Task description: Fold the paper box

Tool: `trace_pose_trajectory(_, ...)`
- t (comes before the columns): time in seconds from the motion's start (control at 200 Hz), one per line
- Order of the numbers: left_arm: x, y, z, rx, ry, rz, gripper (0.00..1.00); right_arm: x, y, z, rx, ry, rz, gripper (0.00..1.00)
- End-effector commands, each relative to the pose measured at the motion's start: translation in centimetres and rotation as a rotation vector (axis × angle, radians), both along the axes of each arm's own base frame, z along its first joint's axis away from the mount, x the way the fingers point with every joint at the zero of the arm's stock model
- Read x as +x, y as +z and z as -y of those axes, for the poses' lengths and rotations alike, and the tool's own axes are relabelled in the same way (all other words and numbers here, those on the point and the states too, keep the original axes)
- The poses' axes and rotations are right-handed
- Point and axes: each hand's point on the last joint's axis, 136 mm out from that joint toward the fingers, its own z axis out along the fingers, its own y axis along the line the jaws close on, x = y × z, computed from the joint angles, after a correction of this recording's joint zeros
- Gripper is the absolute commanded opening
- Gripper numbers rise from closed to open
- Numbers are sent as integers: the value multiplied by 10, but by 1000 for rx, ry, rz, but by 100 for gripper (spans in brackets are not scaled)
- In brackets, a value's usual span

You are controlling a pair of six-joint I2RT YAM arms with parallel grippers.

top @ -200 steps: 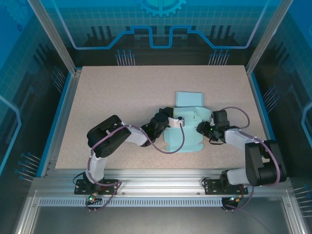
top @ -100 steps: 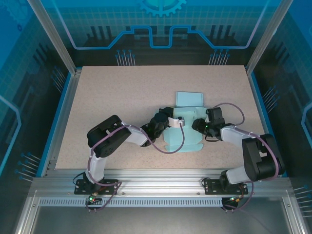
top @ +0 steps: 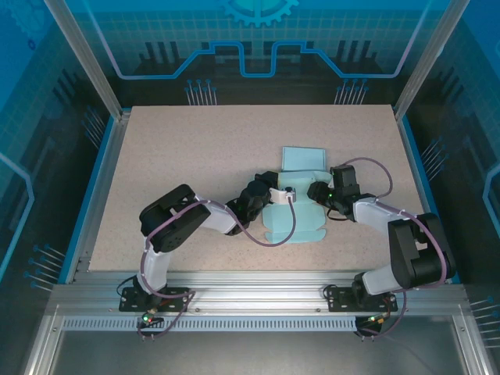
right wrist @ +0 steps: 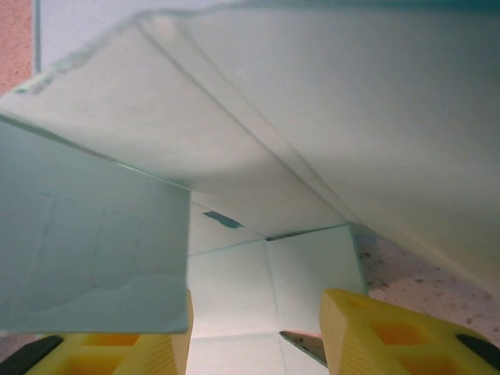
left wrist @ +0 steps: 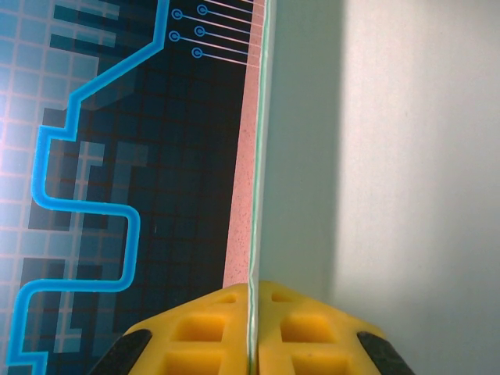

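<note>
The paper box [top: 301,223] is a pale green sheet lying partly folded at the table's middle, with a back flap [top: 303,158] flat on the surface. My left gripper [top: 272,194] is at its left side, and its yellow fingers [left wrist: 195,332] are shut on the thin edge of an upright panel [left wrist: 391,156]. My right gripper [top: 315,193] is against the box's right side. Its fingers [right wrist: 367,328] stand apart over the creased floor of the sheet [right wrist: 266,266]. A raised flap [right wrist: 86,250] leans beside the right gripper's left finger, and a larger panel arches overhead.
A purple cable [top: 283,230] from the left wrist loops over the box's front. The speckled beige table [top: 180,156] is bounded by blue side rails and dark walls [top: 250,47] with blue patterns. An aluminium rail [top: 258,293] with both arm bases runs along the near edge.
My right gripper has moved left and back toward the box. The right wing of the sheet, flat before, is now lifted and folded inward. The left gripper has kept its grip in place.
</note>
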Motion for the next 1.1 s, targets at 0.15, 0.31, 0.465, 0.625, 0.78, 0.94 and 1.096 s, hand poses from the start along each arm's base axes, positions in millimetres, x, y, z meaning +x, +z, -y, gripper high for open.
trace_pose_trajectory(0.15, -5, -13, 2, 35, -16, -9, 10, -11, -7, 16, -90, -52, -37, 51)
trace_pose_trajectory(0.31, -6, -11, 1, 38, -18, -5, 10, -4, -16, 13, -95, -37, -42, 55)
trace_pose_trajectory(0.465, -6, -10, 1, 39, -18, -3, 10, 9, -24, 2, -63, 1, -39, 56)
trace_pose_trajectory(0.625, -6, -13, 1, 46, -19, -9, 10, 18, -18, -18, -21, 52, 1, 54)
trace_pose_trajectory(0.78, -5, -18, 2, 58, -16, -13, 10, 17, -2, -27, -8, 70, 49, 48)
trace_pose_trajectory(0.94, -5, -16, 2, 55, -15, -10, 10, 14, 14, -30, -4, 79, 99, 47)
trace_pose_trajectory(1.096, -4, -16, 3, 52, -14, -11, 10, 13, 26, -32, -1, 84, 124, 48)
